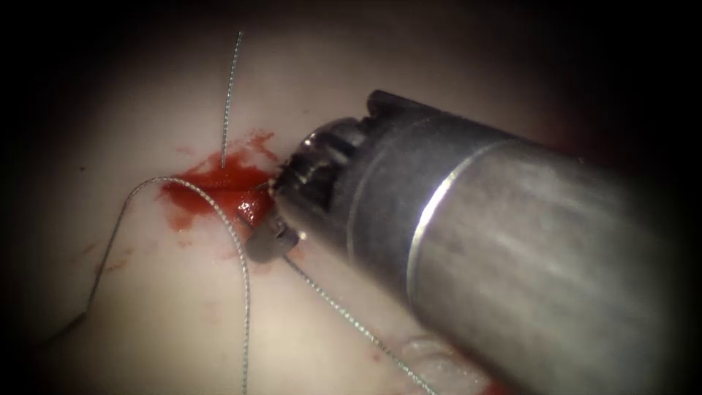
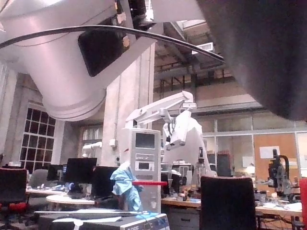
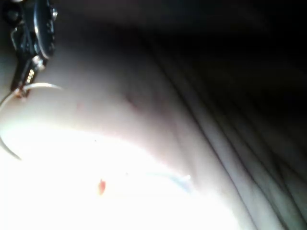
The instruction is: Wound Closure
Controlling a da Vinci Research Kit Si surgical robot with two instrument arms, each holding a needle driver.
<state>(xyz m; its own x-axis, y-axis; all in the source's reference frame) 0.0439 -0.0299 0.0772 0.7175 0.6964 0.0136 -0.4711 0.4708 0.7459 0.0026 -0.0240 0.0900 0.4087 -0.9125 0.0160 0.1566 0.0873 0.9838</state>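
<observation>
The right tool [image 1: 269,235] comes in from the right on its thick shaft [image 1: 512,241] and reaches the cut [image 1: 219,189], which is wet with red fluid. Its jaws sit at the right edge of the cut and look shut on the thread [image 1: 344,314], which leaves them and runs down to the right. A second strand [image 1: 228,95] rises from the cut. A loop of thread [image 1: 175,183] arches over the cut's left side. In the right wrist view the right tool's jaws [image 3: 20,88] hold a thin bright curved strand [image 3: 45,86].
Pale tissue [image 1: 161,322] surrounds the cut, with faint red smears [image 1: 110,260] to its left. The left wrist view looks out at a lab room with desks, chairs and a white equipment tower [image 2: 144,163].
</observation>
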